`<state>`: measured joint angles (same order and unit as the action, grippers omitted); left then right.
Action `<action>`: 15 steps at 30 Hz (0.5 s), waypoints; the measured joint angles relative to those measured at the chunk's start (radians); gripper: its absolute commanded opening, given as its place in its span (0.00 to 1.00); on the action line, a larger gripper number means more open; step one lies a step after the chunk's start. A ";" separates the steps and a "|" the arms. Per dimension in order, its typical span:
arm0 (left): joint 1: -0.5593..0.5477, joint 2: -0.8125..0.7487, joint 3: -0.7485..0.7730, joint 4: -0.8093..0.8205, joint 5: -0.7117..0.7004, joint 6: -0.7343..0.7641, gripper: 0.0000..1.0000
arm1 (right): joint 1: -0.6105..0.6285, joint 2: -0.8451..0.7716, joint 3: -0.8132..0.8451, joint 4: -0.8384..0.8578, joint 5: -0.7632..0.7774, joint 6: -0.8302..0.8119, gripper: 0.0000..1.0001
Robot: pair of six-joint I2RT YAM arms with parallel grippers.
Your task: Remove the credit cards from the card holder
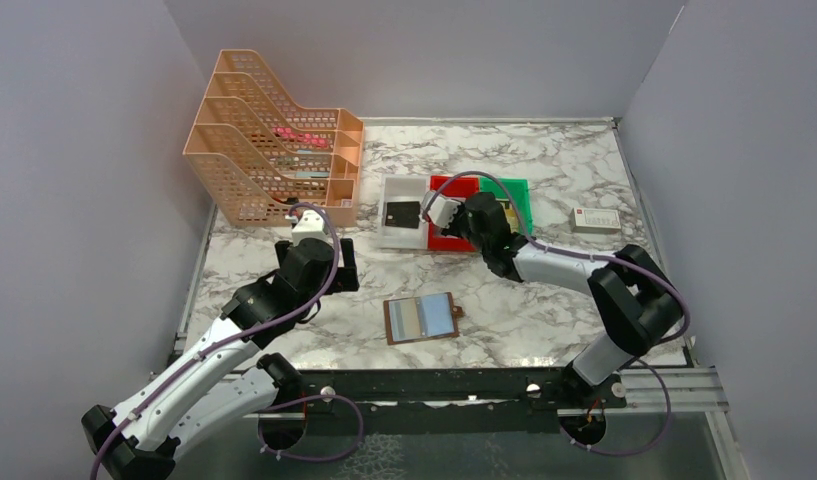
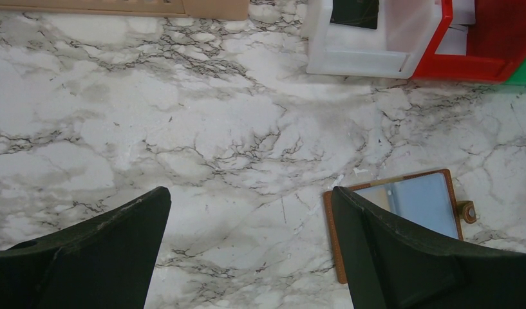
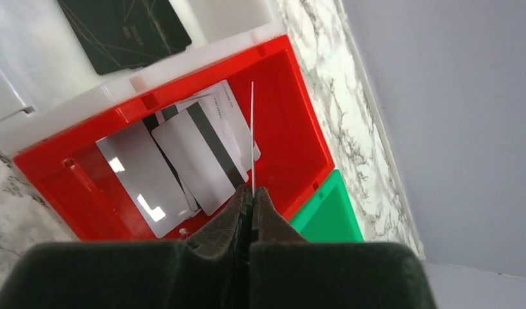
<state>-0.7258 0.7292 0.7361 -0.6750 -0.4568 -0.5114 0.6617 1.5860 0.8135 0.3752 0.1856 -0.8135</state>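
Note:
The card holder (image 1: 422, 318) (image 2: 420, 199) lies open on the marble near the front middle, its pale blue sleeves facing up. My left gripper (image 1: 316, 262) (image 2: 250, 248) hangs open just left of it, nothing between its fingers. My right gripper (image 1: 446, 213) (image 3: 251, 191) is over the red bin (image 1: 450, 243) (image 3: 295, 138), shut on a thin credit card (image 3: 252, 135) seen edge-on. Several white cards with dark stripes (image 3: 196, 154) lie in the red bin. A black card (image 1: 400, 213) (image 3: 122, 29) lies in the white bin (image 1: 389, 238) (image 3: 28, 64).
A green bin (image 1: 519, 192) (image 3: 328, 215) sits right of the red one. An orange mesh file rack (image 1: 269, 150) stands at the back left. A small white box with a red mark (image 1: 595, 220) lies at the right. Grey walls close the back and sides.

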 measured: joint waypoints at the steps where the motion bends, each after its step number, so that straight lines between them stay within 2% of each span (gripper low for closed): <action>1: 0.000 0.000 0.000 0.000 0.000 0.000 0.99 | -0.004 0.018 0.009 -0.004 0.000 -0.003 0.02; 15: 0.000 0.012 -0.005 0.000 0.001 0.000 0.99 | -0.029 0.166 0.113 -0.056 -0.002 -0.060 0.03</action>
<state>-0.7258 0.7410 0.7315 -0.6750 -0.4561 -0.5114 0.6327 1.7523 0.9260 0.3195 0.1841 -0.8738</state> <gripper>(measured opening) 0.987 0.026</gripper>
